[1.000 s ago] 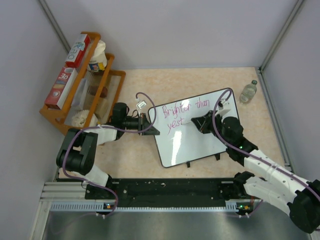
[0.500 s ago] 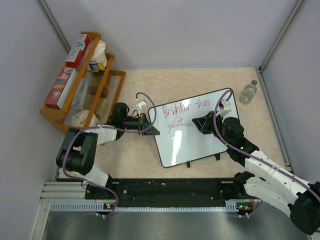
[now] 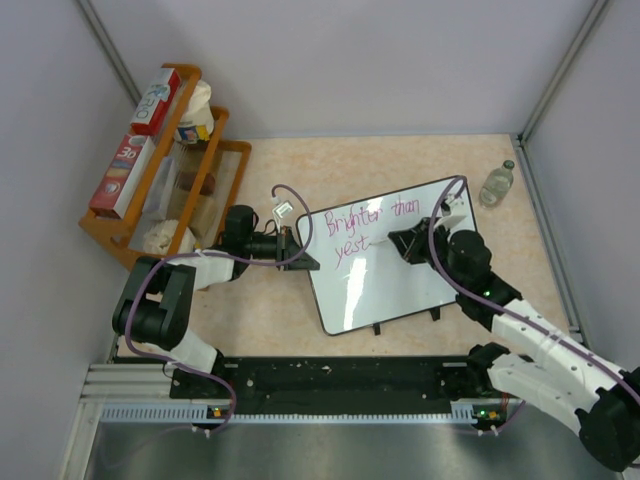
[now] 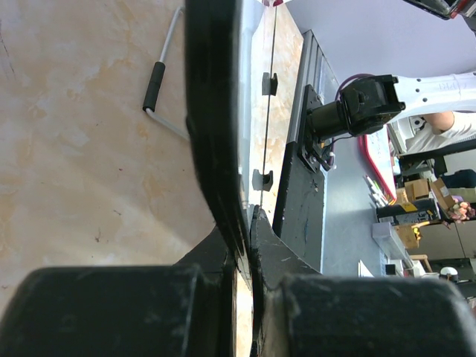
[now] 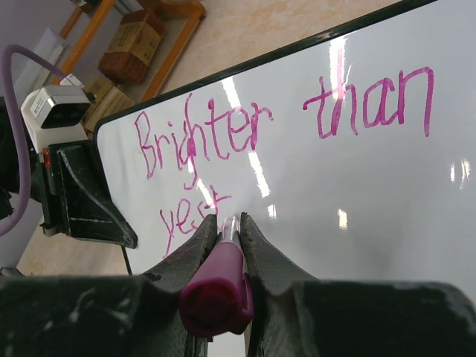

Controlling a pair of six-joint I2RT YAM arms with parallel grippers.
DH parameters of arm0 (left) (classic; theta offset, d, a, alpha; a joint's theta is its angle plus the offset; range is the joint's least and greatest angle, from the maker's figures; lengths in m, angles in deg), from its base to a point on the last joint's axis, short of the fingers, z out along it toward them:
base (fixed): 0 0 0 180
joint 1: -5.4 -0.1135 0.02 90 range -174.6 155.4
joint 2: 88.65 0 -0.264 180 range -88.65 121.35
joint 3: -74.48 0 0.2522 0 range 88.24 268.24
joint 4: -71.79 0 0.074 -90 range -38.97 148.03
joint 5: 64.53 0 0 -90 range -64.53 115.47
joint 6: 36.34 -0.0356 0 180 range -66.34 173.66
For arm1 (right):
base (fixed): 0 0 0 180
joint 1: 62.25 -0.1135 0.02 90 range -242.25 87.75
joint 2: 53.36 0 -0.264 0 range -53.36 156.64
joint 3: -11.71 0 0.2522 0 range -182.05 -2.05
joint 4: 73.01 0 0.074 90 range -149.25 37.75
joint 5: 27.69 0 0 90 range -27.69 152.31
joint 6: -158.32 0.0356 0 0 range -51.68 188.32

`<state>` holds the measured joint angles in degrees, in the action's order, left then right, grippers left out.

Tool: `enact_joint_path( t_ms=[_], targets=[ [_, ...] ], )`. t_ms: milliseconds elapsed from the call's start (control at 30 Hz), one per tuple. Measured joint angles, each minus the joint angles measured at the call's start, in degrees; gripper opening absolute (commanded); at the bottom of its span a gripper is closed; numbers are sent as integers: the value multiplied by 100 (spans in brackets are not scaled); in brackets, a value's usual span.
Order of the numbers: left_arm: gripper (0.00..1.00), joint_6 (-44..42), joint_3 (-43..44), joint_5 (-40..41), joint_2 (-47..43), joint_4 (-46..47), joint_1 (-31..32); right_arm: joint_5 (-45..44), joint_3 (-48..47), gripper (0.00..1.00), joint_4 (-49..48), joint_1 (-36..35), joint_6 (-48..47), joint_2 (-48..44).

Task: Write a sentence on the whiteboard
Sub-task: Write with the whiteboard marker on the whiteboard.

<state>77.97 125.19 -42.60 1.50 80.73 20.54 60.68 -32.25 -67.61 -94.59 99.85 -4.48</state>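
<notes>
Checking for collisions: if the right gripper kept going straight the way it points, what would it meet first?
The whiteboard, beside "yest"; its marker tip seems already there, though contact is unclear.

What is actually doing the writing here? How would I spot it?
Find the whiteboard lying on the table. Where its second line of pink writing stops, the right claw reaches in from the board's right side. Pinched in it is the marker: pink like the words, while the claw is black.
</notes>
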Motion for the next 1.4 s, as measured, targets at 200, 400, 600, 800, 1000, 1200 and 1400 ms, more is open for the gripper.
enact_joint_path(
  t_ms=[200,400,600,800,1000,1200,1400],
  targets=[
    [0,-2,0,-2,0,2,0,-7,-63,0,42,7,-46,-179],
    [0,-2,0,-2,0,4,0,-15,-190,0,20,35,-94,-179],
    [0,-4,0,-4,0,4,0,31,-192,0,22,46,-92,13],
    [0,-4,0,-2,0,4,0,79,-192,0,20,55,-90,61],
    [0,-2,0,-2,0,4,0,92,-192,0,24,59,-87,114],
    [0,-4,0,-2,0,4,0,92,-129,0,26,61,-85,116],
    [0,-2,0,-2,0,2,0,85,-120,0,26,63,-85,118]
  ],
)
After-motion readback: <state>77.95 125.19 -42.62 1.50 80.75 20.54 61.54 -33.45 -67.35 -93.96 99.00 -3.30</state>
